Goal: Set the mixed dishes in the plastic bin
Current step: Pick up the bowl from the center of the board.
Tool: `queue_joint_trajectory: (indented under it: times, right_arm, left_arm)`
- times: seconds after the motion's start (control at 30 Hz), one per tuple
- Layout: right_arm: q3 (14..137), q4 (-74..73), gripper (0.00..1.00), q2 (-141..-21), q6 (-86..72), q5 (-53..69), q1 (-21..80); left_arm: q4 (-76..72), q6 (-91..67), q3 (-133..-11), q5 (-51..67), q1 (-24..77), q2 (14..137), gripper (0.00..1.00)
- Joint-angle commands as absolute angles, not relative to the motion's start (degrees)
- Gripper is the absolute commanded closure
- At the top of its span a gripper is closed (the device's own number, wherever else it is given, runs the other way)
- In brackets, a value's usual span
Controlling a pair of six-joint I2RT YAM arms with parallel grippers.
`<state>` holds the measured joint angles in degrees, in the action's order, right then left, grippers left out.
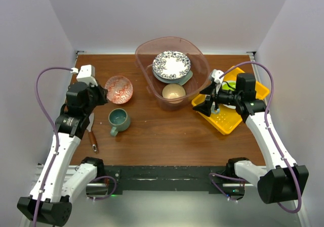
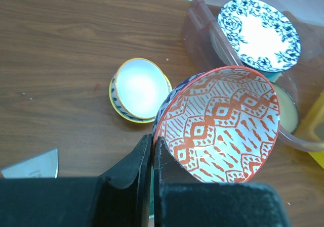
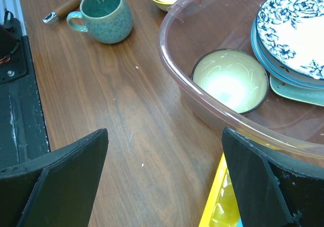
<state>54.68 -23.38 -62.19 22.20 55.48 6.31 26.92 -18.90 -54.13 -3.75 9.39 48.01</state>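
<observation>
Glaze and a thin hard wall suggest the red patterned bowl (image 2: pixel 223 126) is ceramic: stiff, fairly light, slick to the touch and likely to chip if it knocks the bin. The left gripper (image 2: pixel 152 153) has it by the rim, jaws pinched nearly together with the wall between them. That edge is probably the only place to hold so wide a bowl, though a grip there lets it swing. The bowl hangs tilted above the table, left of the plastic bin (image 1: pixel 152 93) and not yet over it. Below it on the wood sits a small yellow-rimmed bowl (image 2: pixel 137 89), which the overhead view cannot show because the held bowl covers it. In the bin lie a blue floral plate (image 1: pixel 172 64) on a stack and a tan bowl (image 1: pixel 173 91); a pale mint tray (image 3: pixel 293 90) peeks from under the stack, but how many plates lie between is hard to tell. A teal mug (image 1: pixel 119 120) stands on the table, near a wooden-handled tool (image 1: pixel 92 136) whose blade is partly under the left arm. The right gripper (image 3: pixel 162 156) hovers empty and spread wide over the yellow tray (image 1: pixel 228 121), beside the bin.
</observation>
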Motion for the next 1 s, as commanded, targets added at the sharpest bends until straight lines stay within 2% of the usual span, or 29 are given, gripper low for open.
queue_joint_trajectory:
  times: [0.0,0.97]
  right_arm:
    - [56.43,-23.73,0.02,-62.05,23.73,57.39,6.15]
    - [56.69,-25.66,0.02,-62.93,26.37,61.7,6.24]
  left_arm:
    - [24.96,-21.44,-53.35,1.31,9.05,45.09,1.0]
    - [22.77,-26.01,-50.89,18.98,9.14,38.58,1.0]
